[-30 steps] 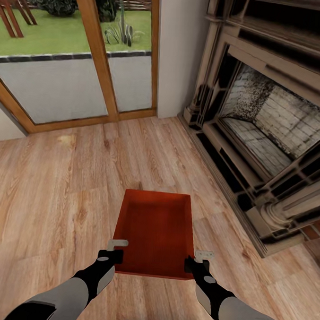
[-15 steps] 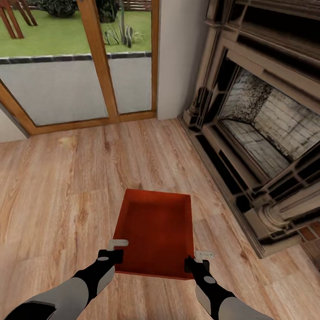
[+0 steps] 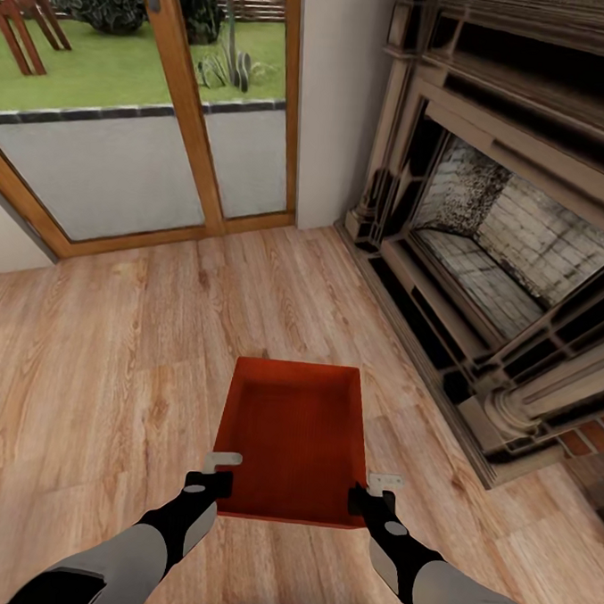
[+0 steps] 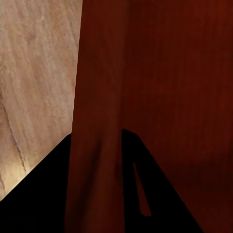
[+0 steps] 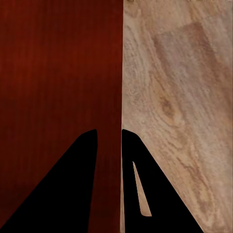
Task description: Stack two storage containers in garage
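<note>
One orange-red storage container [image 3: 293, 440] hangs in front of me above the light wood plank floor, open side up and empty. My left gripper [image 3: 212, 481] is shut on its near left wall, and my right gripper [image 3: 365, 496] is shut on its near right wall. In the left wrist view the red wall [image 4: 99, 121] runs between the black fingers [image 4: 48, 194]. The right wrist view has the container's wall edge [image 5: 116, 73] pinched between the two dark fingers [image 5: 73, 184]. The second container is out of view.
A large dark stone fireplace [image 3: 494, 233] with a brick firebox stands at the right. Wood-framed glass doors [image 3: 171, 106] onto a lawn fill the far left. A white wall section [image 3: 337, 99] sits between them. Wood plank floor [image 3: 111, 353] stretches ahead and to the left.
The whole picture has shifted slightly, so the camera has risen a little. The container and both grippers keep the same hold.
</note>
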{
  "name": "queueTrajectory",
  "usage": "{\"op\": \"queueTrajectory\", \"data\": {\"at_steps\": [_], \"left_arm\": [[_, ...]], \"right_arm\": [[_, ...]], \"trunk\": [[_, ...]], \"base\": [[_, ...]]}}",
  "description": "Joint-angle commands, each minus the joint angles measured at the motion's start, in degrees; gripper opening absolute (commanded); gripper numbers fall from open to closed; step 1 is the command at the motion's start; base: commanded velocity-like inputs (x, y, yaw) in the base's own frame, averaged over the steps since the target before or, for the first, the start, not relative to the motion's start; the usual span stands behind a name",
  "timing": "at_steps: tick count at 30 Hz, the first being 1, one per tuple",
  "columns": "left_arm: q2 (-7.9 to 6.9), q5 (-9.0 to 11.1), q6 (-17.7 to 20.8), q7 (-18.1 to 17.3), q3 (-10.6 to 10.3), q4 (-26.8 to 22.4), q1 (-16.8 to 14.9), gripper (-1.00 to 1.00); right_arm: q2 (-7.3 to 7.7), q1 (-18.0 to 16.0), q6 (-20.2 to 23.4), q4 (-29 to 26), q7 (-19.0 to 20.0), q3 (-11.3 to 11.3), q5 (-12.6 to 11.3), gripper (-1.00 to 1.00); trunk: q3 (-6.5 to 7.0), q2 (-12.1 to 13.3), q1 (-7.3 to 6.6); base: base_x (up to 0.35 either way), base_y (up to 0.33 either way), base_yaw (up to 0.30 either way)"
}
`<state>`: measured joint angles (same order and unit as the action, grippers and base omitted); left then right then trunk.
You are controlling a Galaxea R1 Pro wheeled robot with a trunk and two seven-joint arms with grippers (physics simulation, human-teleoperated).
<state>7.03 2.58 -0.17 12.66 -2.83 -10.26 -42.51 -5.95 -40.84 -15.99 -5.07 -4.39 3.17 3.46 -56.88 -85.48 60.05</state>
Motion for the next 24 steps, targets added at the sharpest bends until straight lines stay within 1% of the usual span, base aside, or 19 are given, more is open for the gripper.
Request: {"op": "queueTrajectory", "data": {"at_steps": [1, 14, 15, 16, 20, 24], "left_arm": [[-0.48, 0.0, 0.0, 0.8, 0.5, 0.0, 0.0, -1.0], [-0.59, 0.2, -0.1, 0.8, 0.5, 0.1, 0.0, -1.0], [-0.36, 0.6, -0.1, 0.6, -0.3, 0.1, 0.0, -1.0], [-0.56, 1.1, -0.1, 0.5, -0.9, 0.2, 0.0, -1.0], [-0.64, 2.5, -0.1, 0.7, -2.5, 0.2, 0.0, -1.0], [-0.68, 3.4, -0.1, 0.8, -3.5, 0.2, 0.0, -1.0]], "right_arm": [[-0.03, 0.0, -0.2, 0.0, -0.3, 0.3, 0.7, -1.0], [-0.03, 0.0, -0.2, 0.0, -0.3, 0.3, 0.7, -1.0], [-0.14, 0.0, -0.2, 0.2, -0.5, 0.3, 0.6, -1.0], [-0.13, 0.0, -0.1, 0.3, -0.7, 0.3, 0.5, -1.0], [-0.19, 0.0, -0.1, 0.3, 0.0, 0.3, 0.4, -1.0], [-0.02, 0.0, -0.1, 0.3, 0.1, -0.9, -1.1, -1.0]], "trunk": [[0.16, 0.4, -0.23], [2.49, 5.6, -3.08], [2.48, 5.6, -3.08], [2.48, 5.6, -3.08], [2.48, 5.6, -3.08], [2.48, 5.6, -3.08]], "base": [[0.0, 0.0, 0.0], [0.0, 0.0, 0.0], [0.0, 0.0, 0.0], [0.0, 0.0, 0.0], [0.0, 0.0, 0.0], [0.0, 0.0, 0.0]]}}
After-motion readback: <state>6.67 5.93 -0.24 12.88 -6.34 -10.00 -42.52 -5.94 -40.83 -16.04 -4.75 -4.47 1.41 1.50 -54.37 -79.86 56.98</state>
